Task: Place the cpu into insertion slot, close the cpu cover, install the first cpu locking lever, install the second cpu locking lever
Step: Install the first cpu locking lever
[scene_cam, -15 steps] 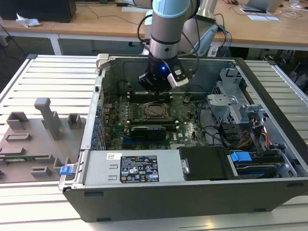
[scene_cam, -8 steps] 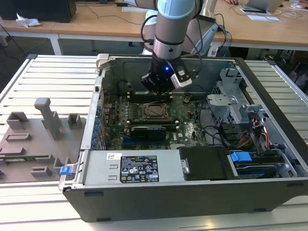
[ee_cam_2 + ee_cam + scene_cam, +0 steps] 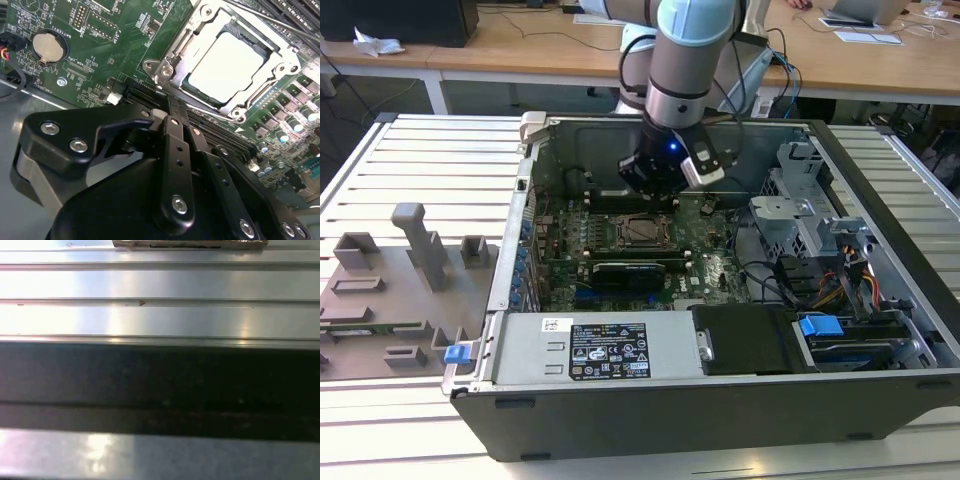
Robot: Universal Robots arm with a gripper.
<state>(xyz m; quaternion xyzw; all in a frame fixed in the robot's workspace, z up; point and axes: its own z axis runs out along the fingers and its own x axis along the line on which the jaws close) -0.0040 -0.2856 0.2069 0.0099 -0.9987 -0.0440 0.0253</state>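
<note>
Pincer (image 3: 172, 117) shut, empty, above motherboard (image 3: 115, 45)

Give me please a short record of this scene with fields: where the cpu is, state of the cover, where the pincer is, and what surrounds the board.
cpu: the cpu lies in the insertion slot, silvery top up
cpu cover: the cpu cover is down around the chip, framing it
pincer: the pincer hangs over the green motherboard, beside the socket, holding nothing
surroundings: open computer case on a slatted metal table
other: round coin battery on the board
</note>
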